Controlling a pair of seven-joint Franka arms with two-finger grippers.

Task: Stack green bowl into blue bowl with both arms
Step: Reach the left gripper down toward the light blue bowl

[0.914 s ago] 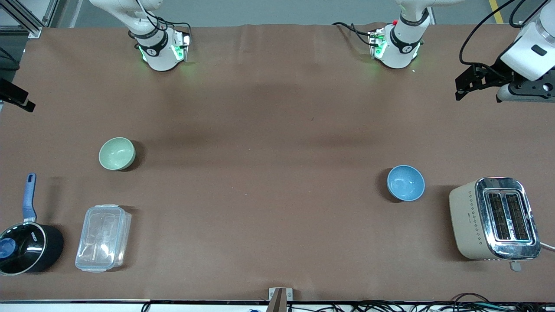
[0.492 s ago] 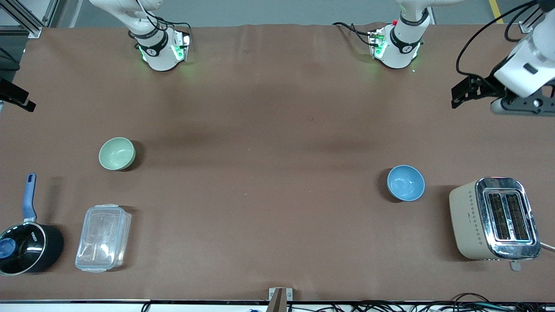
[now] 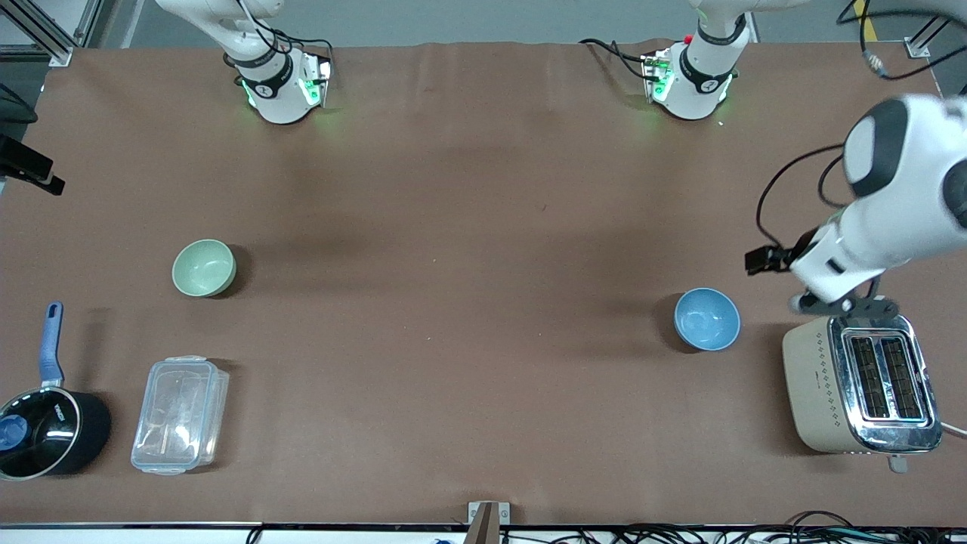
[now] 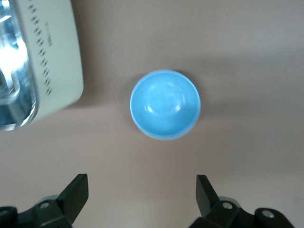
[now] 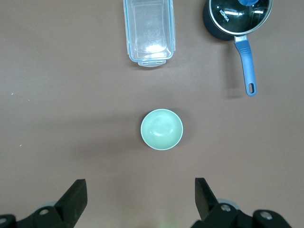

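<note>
Blue bowl (image 3: 707,319): unmoved on the brown counter (image 3: 468,302), upright, just beside the toaster (image 3: 861,381), bare counter toward the middle.
Green bowl (image 3: 203,267): unmoved toward the right arm's end, farther from the camera than the clear container (image 3: 180,414) and saucepan (image 3: 45,423), well apart from both.
Left gripper (image 4: 142,202): has come down from the counter's edge, now over bare counter by the blue bowl, fingers (image 4: 76,192) spread, empty.
Right gripper (image 5: 140,202): high over counter by the green bowl, fingers spread, empty.
</note>
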